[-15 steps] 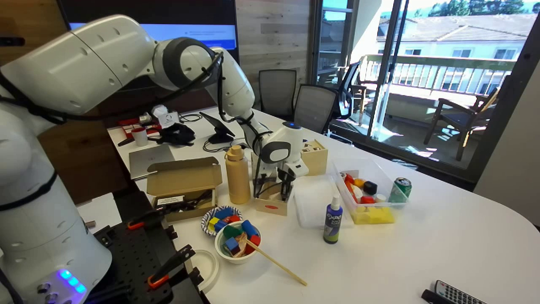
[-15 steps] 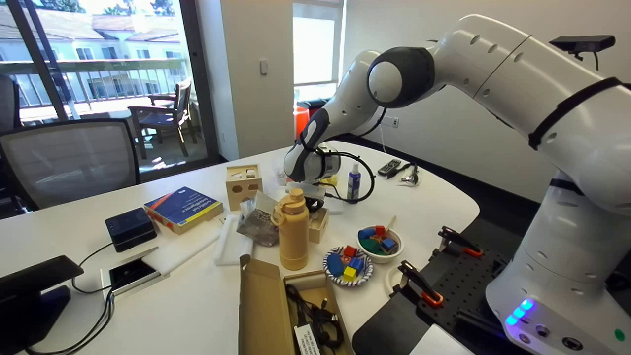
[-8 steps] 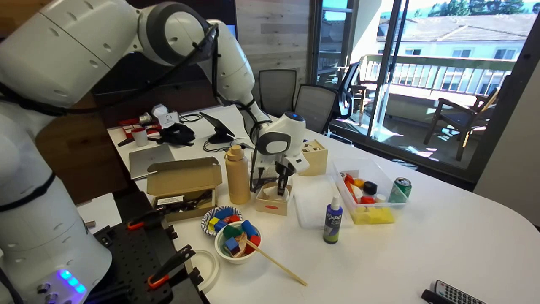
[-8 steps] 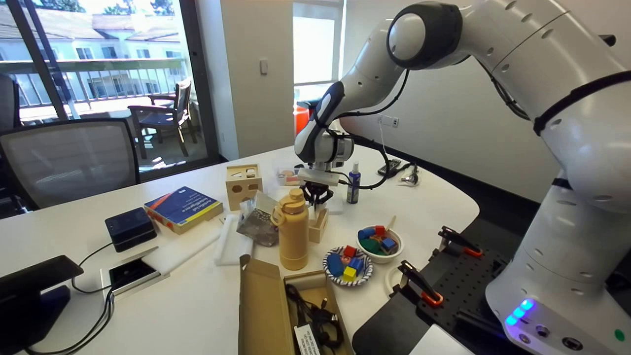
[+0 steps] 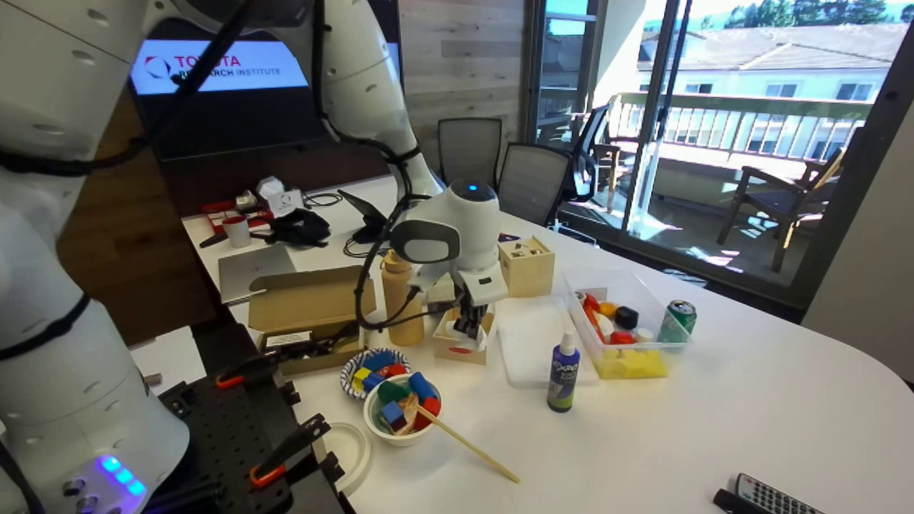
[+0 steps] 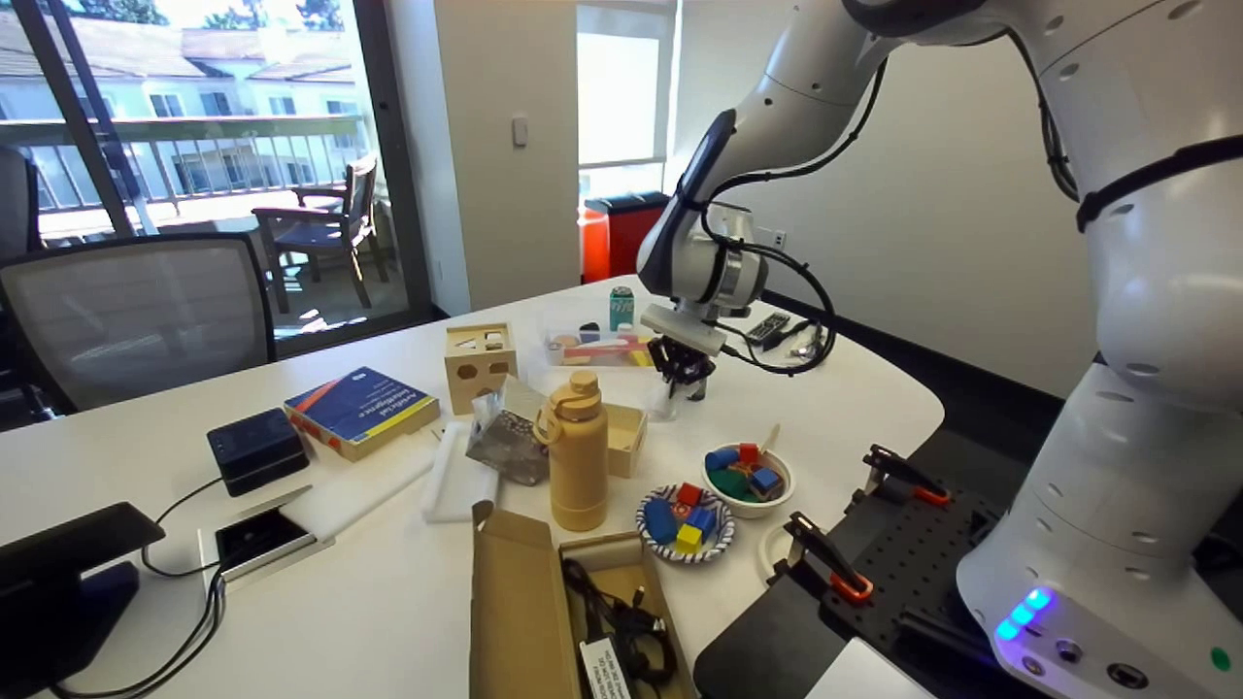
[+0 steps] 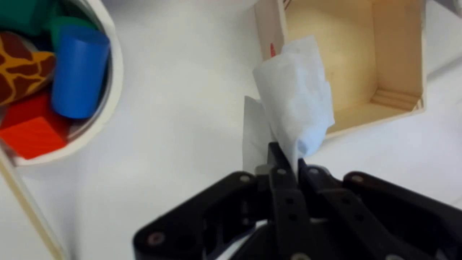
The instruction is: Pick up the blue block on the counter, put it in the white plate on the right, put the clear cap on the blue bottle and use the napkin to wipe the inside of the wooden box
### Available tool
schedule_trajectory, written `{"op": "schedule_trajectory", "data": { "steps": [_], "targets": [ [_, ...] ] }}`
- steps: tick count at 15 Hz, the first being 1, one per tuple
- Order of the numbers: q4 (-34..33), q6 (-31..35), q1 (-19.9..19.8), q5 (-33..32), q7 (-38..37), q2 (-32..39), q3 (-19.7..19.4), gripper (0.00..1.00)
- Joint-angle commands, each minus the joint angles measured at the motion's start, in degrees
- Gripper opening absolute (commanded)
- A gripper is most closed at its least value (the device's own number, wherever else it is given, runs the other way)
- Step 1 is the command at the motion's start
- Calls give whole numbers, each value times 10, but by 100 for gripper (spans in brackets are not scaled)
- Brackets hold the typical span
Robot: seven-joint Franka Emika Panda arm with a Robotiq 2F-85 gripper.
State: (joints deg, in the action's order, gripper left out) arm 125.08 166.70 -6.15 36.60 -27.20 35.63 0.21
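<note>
My gripper (image 7: pixel 293 164) is shut on the white napkin (image 7: pixel 296 94), which bunches up and hangs beyond the fingertips. In the wrist view the napkin overlaps a wall of the open wooden box (image 7: pixel 399 50); the box floor shows bare. In both exterior views the gripper (image 5: pixel 469 328) (image 6: pixel 685 383) is by the box (image 5: pixel 459 352) (image 6: pixel 626 447). The blue bottle (image 5: pixel 563 378) stands upright with a pale top; I cannot tell a separate clear cap. Blue blocks (image 5: pixel 393 415) lie in a white bowl. The white plate (image 5: pixel 365 457) is at the table's edge.
The white bowl (image 5: pixel 403 440) holds mixed blocks and a stick; a patterned bowl (image 6: pixel 649 544) holds more. A tall yellow bottle (image 6: pixel 580 456) stands beside the wooden box. A clear bin (image 5: pixel 650 300), green can (image 5: pixel 678 321) and shape-sorter box (image 5: pixel 528 275) stand farther off.
My gripper has risen out of the wooden box with the napkin and moved sideways from above it. In an exterior view it now hides most of the blue bottle. The other objects have not moved.
</note>
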Motion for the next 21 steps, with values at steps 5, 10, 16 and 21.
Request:
{"op": "schedule_trajectory", "data": {
  "steps": [5, 10, 16, 21],
  "targets": [
    [42, 161, -278, 187, 121, 16, 150, 1],
    [-37, 108, -390, 165, 124, 56, 142, 1],
    [-140, -13, -328, 131, 107, 120, 68, 1],
    [-176, -58, -264, 160, 114, 138, 23, 37]
  ]
}}
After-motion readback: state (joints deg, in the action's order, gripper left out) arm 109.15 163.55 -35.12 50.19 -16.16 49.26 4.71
